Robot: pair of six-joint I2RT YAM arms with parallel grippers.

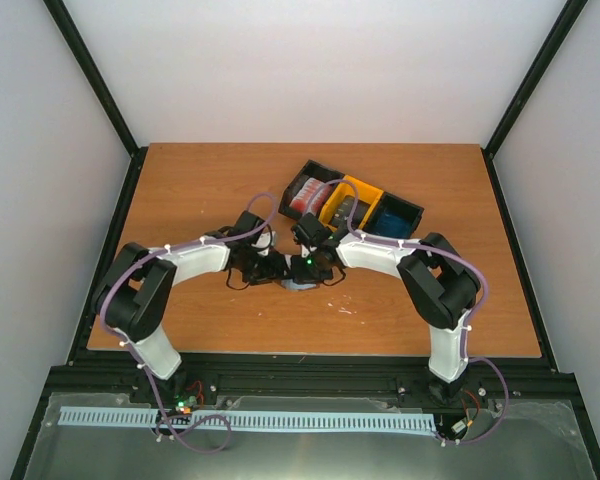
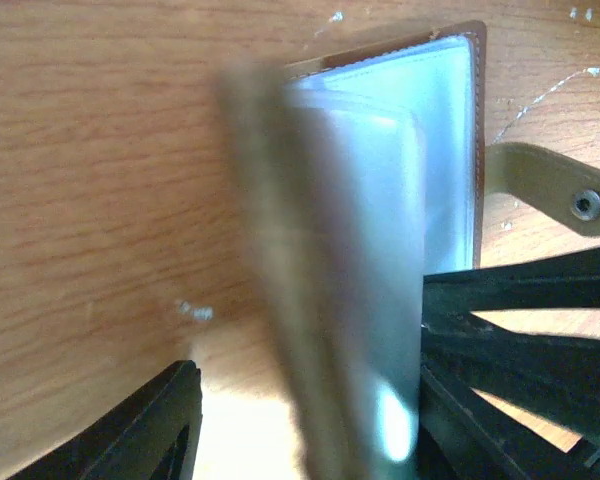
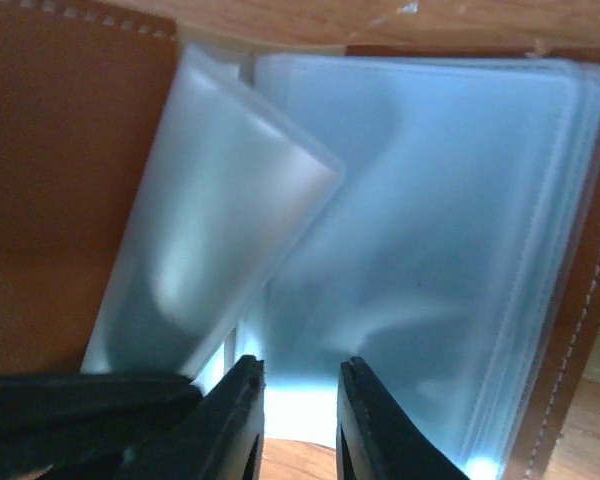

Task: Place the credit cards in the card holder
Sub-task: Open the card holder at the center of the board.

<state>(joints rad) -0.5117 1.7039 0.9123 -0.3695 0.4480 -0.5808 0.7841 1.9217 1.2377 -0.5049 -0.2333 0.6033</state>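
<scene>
Card holder [image 3: 70, 150] open; left gripper [image 2: 305, 350] straddles it loosely, right gripper [image 3: 300, 380] ajar, empty (cards [image 1: 303, 197] untouched). Next: fetch one.

Open brown card holder [image 3: 60, 150], credit cards [image 1: 303, 197] nearby

Robotics lab test cell, white panel walls [image 1: 310, 60], black frame posts [image 1: 93, 75], wooden tabletop [image 1: 190, 185], left arm [image 1: 150, 290], right arm [image 1: 435, 285].
</scene>
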